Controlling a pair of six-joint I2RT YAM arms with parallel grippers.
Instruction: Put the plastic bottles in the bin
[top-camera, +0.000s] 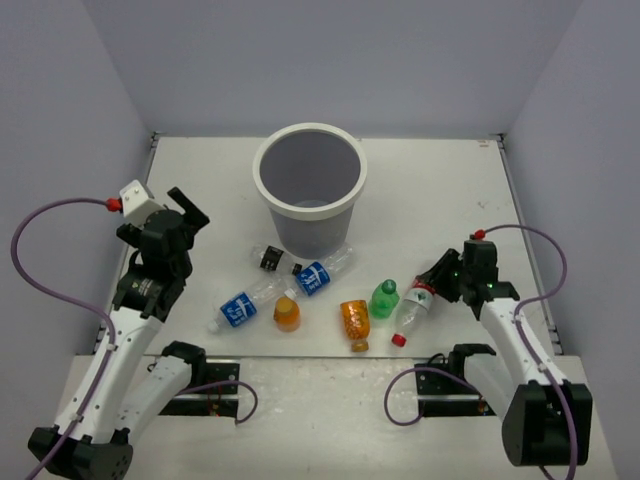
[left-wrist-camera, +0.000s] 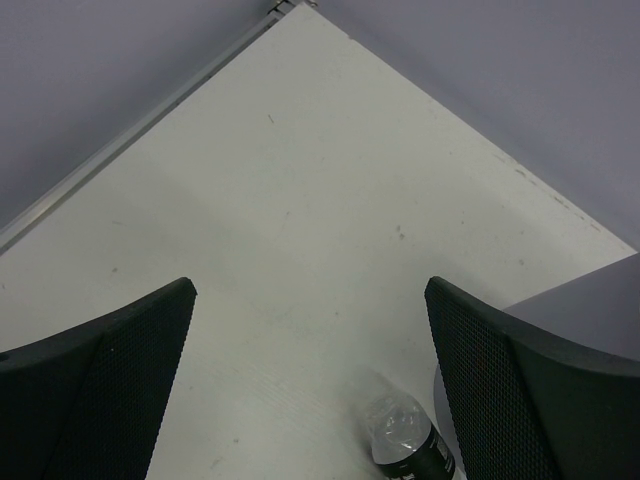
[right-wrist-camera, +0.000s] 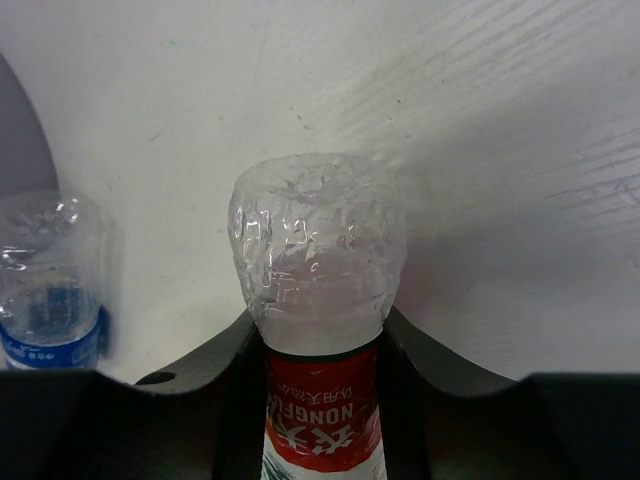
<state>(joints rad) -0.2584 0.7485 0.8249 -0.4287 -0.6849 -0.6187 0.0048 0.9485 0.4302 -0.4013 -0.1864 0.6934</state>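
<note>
From above, the bin (top-camera: 262, 182) stands upright on the table (top-camera: 430, 190), toward the far side and between the two arms, with no bottle visible inside it. Seven bottles lie in a loose band just in front of it. A dark-label bottle (top-camera: 271, 260) and a blue-label bottle (top-camera: 318, 276) lie nearest its base. A second blue-label bottle (top-camera: 238, 308) lies further left, with two orange bottles (top-camera: 287, 315) (top-camera: 353, 321) in the middle. A green bottle (top-camera: 384, 298) comes next, and a red-and-white-label bottle (top-camera: 412, 308) lies furthest right, its red cap toward the near edge.

The right gripper (top-camera: 436, 281) reaches in from the right onto that last bottle. The top view hides the contact. The right wrist view shows it: the dark fingers (right-wrist-camera: 175, 420) press against both sides of the red-and-white label (right-wrist-camera: 322, 425), so the jaws are clenched on the bottle. Its clear end points toward the camera. Neither view shows whether the bottle is lifted or resting on the table. A blue-label bottle (right-wrist-camera: 45, 290) lies at the left edge of the right wrist view, but I cannot tell which of the two it is.

The left gripper (top-camera: 186, 214) is raised to the left of the bin, away from the bottles. In its wrist view the two mesh-faced fingers (left-wrist-camera: 100, 390) stand wide apart over bare table, released and holding nothing. That view also shows the clear end of the dark-label bottle (left-wrist-camera: 405, 440) close to the grey wall of the bin (left-wrist-camera: 600, 300).
</note>
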